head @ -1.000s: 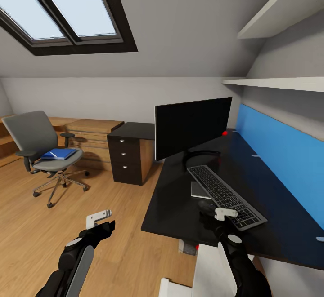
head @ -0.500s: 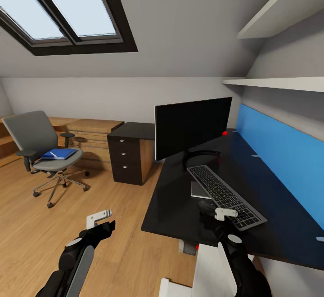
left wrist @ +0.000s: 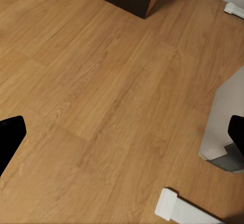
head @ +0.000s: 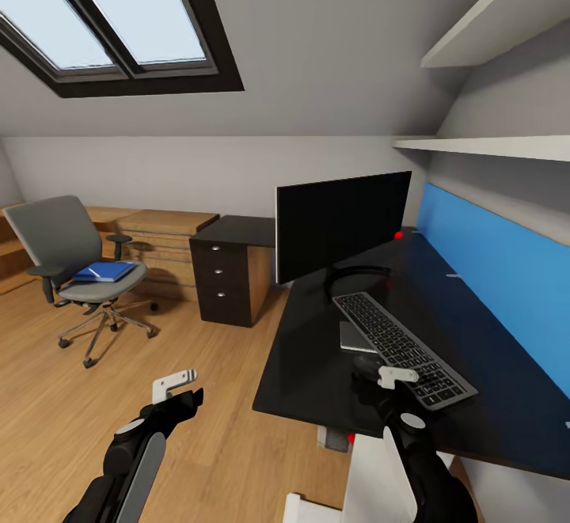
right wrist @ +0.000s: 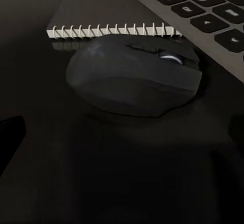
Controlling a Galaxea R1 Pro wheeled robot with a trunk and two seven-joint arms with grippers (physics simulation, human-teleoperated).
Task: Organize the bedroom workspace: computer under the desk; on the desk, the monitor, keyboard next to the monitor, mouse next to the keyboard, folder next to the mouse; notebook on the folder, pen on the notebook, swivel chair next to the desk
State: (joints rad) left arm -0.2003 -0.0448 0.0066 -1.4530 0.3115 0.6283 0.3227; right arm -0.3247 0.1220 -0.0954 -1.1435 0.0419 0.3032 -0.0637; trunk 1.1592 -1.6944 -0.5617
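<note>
My right claw [head: 378,380] hovers low over the desk [head: 317,365], just short of the mouse [right wrist: 133,74]. Its fingers stand apart with nothing between them, so I judge the mouse step is the one in hand. The mouse sits just beside the keyboard [head: 402,346], close against its near edge, and just in front of a spiral-bound notebook [right wrist: 101,31] that lies under the keyboard's side. The monitor [head: 342,224] stands upright on the desk behind the keyboard.

Next I would either settle the mouse where it is or turn away for the folder. The blue folder [head: 101,271] lies on the seat of the swivel chair [head: 75,270], well apart from the desk across the wooden floor [left wrist: 101,97]. The notebook will have to come out from under the keyboard before stacking, which looks awkward.

My left claw [head: 178,392] hangs over the floor, open and empty. The black drawer unit [head: 226,274] stands between chair and desk.
</note>
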